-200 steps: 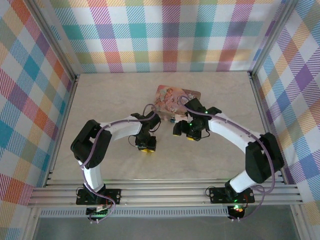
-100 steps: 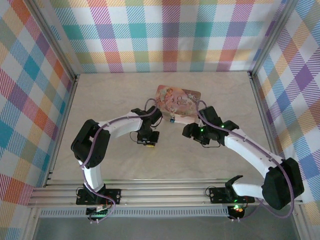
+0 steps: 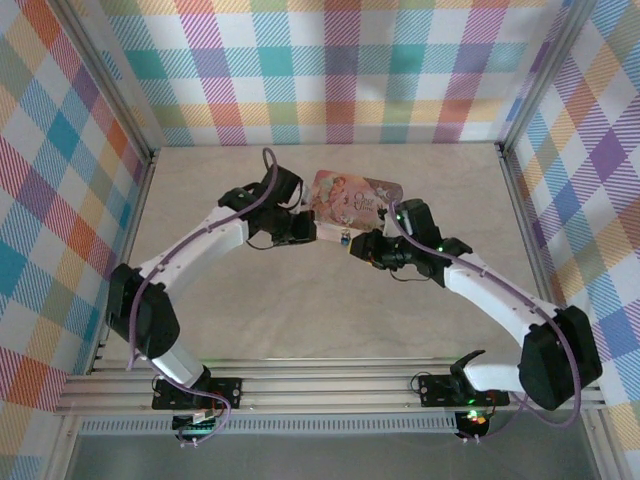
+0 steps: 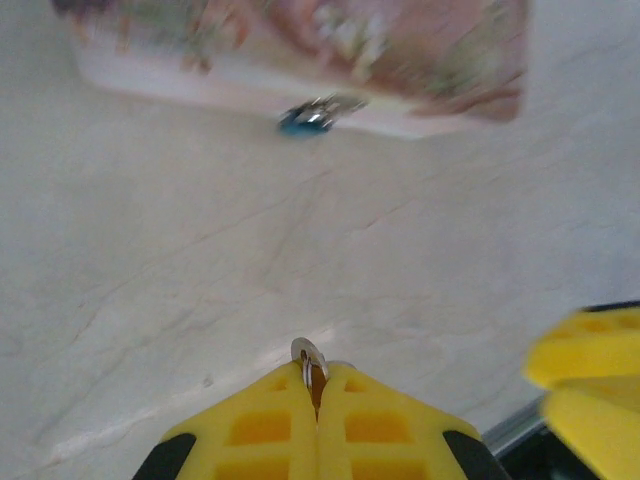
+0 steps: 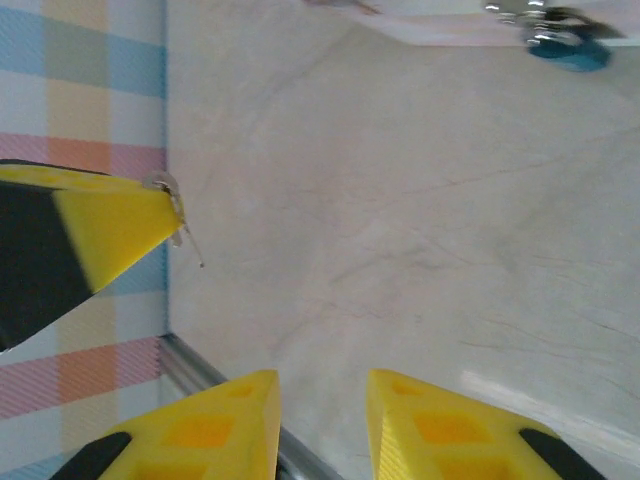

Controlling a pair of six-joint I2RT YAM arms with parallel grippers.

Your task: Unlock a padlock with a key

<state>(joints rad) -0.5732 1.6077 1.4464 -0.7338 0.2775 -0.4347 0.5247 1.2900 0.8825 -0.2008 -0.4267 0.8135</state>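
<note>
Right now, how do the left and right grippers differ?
The left gripper is shut, fingers pressed together; the right gripper is open, with a gap. The left gripper pinches the key, its metal end poking out; the right gripper holds nothing. Both have yellow fingers and face the padlock beside the pink box, neither touching it.

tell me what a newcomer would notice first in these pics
Loud plaid walls ring a pale table, where a tiny teal padlock lies right by the near edge of a pink illustrated box. In the left wrist view the left gripper has its yellow fingers pressed shut on the key. The right gripper is open above the table.
</note>
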